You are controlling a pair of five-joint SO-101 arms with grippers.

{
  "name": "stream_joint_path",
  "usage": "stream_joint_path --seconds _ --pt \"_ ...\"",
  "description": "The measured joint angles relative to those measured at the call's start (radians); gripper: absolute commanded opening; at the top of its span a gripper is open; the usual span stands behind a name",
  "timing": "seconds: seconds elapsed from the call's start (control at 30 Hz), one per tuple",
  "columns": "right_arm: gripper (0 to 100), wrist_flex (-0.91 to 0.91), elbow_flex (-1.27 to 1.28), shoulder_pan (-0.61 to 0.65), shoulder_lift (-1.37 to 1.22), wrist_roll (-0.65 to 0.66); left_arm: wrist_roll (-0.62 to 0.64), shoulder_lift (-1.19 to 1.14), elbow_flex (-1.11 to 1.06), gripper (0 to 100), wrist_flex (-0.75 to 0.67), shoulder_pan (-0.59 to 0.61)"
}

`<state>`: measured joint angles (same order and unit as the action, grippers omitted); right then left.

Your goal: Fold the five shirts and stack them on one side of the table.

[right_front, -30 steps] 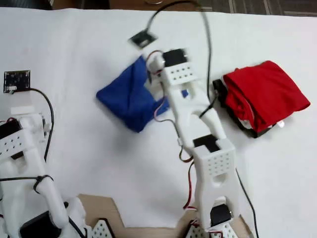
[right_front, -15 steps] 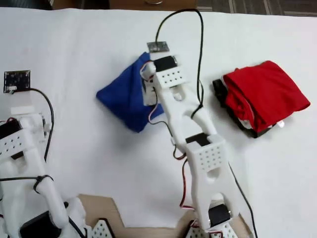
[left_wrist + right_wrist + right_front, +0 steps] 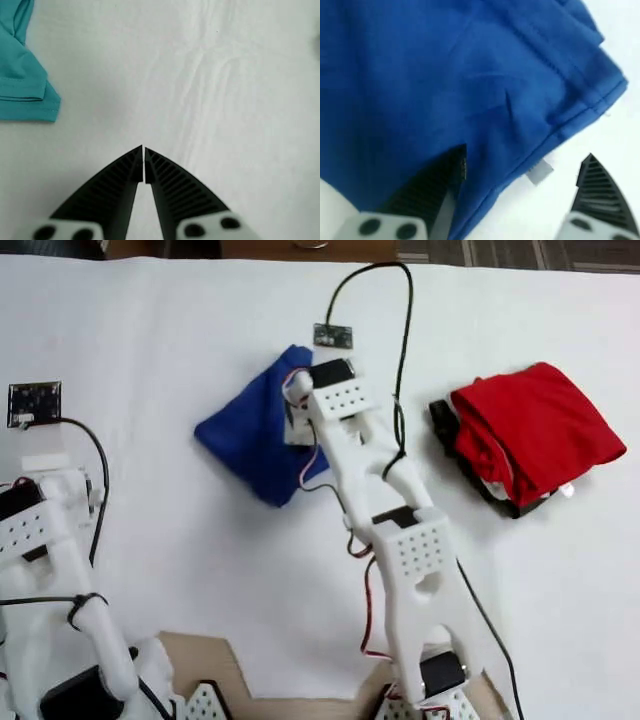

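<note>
A folded blue shirt (image 3: 255,435) lies on the white table (image 3: 150,320) left of centre. My right gripper (image 3: 298,415) sits over its right edge. In the right wrist view the right gripper (image 3: 525,167) stands open across the blue shirt's (image 3: 445,85) hemmed edge. One finger (image 3: 440,185) is against the cloth and the other (image 3: 595,187) is over bare table. A red shirt (image 3: 535,425) tops a folded pile at the right, with dark cloth (image 3: 447,426) under it. My left gripper (image 3: 144,157) is shut and empty above the tablecloth, near a teal shirt (image 3: 20,65).
The left arm (image 3: 45,540) stands by the table's left edge, with its small camera board (image 3: 35,403) and cable. Black cables (image 3: 400,330) loop above the right arm. A cardboard piece (image 3: 215,670) lies at the front between the arm bases.
The right arm has swung left, bringing its gripper farther over the blue shirt's right edge. The shirt, the red pile and the left arm have stayed put.
</note>
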<state>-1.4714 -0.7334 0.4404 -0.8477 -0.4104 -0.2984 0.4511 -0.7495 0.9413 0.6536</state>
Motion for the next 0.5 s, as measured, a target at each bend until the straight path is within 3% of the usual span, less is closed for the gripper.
stream_joint_path --seconds 0.5 --pt "32.3 -0.002 -0.230 -0.054 -0.213 -0.092 0.000 0.000 0.000 2 0.000 0.000"
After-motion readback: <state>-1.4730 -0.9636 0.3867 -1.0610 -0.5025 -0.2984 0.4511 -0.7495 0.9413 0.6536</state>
